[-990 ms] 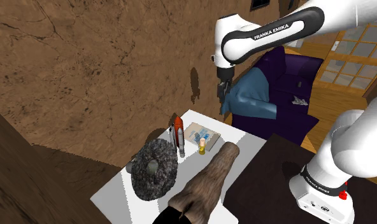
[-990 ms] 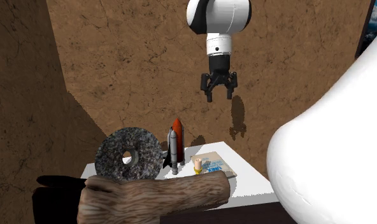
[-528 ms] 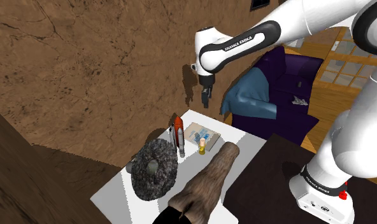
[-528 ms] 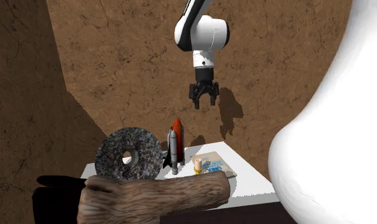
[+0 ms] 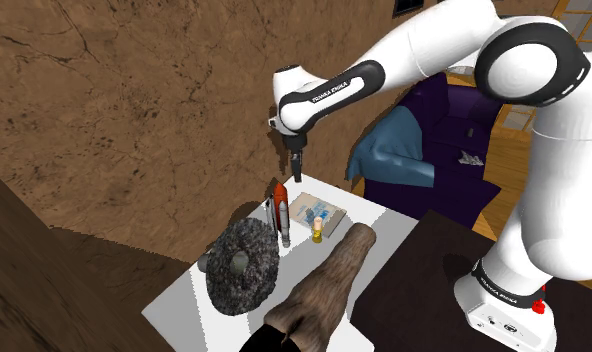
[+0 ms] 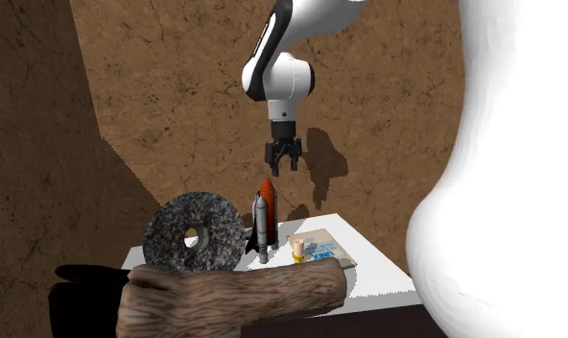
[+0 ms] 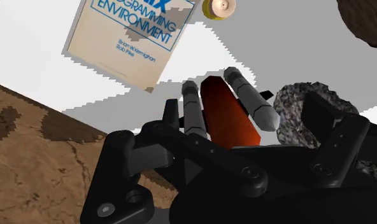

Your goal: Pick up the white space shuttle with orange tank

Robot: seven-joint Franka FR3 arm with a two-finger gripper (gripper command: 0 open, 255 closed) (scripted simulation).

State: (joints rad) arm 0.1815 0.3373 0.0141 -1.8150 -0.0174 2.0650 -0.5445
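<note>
My gripper point(image 6: 282, 166) open, poised above shuttle point(image 6: 264, 217) standing upright by wall-side edge of worktop point(image 5: 184, 298); lined up for top-down straddle.

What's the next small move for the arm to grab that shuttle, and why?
Probably ease down while nudging toward the second exterior view's left. The open jaws hang above the upright space shuttle model, slightly to that view's right of the orange tank tip, touching nothing. The speckled grey ring stands close beside it, so go slowly.
</note>
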